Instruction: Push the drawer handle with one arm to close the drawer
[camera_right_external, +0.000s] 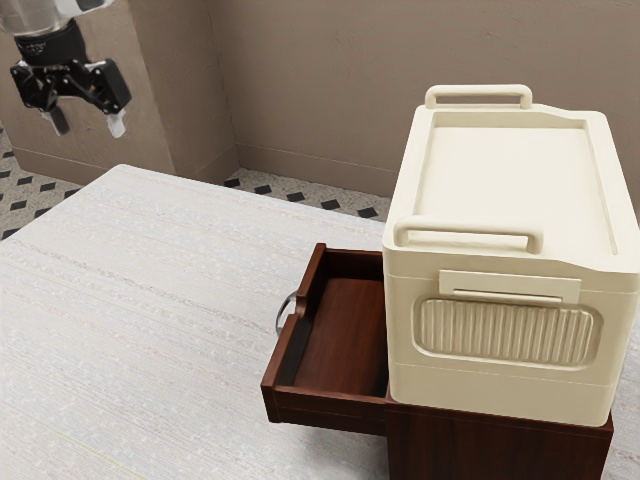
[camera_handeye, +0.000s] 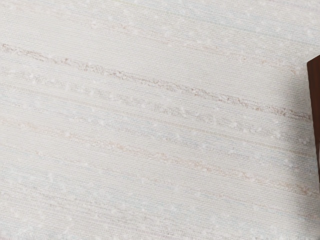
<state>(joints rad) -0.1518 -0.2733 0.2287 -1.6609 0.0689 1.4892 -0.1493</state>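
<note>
My tool (camera_right_external: 88, 123): fingers apart, nothing between them, up above the surface (camera_right_external: 150, 300) and well apart from the job. The drawer (camera_right_external: 345, 335) is ahead of the tool and lower, pulled out of its cabinet (camera_right_external: 490, 448), handle (camera_right_external: 279, 314) facing back my way.

Handling, my read: drawer is reddish-brown wood, rigid, probably light and not fragile. Should slide on a modest push; some drag likely at the start. Handle is a thin curved metal bow, likely smooth and stiff, so a fingertip could skate off the curve if I come in at an angle.

Where to touch: no need to grip. I'd bring the fingers together, drop to handle height in front of it, and press on the middle of the bow, straight toward the cabinet. Off-centre load could rack the drawer and jam it. Too high and I ride over the notch in the front panel (camera_right_external: 312, 272); too low and I scrape the surface.

The cream storage box (camera_right_external: 500, 390) sits on the cabinet, hard-looking, its weight probably helps keep the cabinet put. Go easy anyway: push too hard at the end and the whole stack could creep.
</note>
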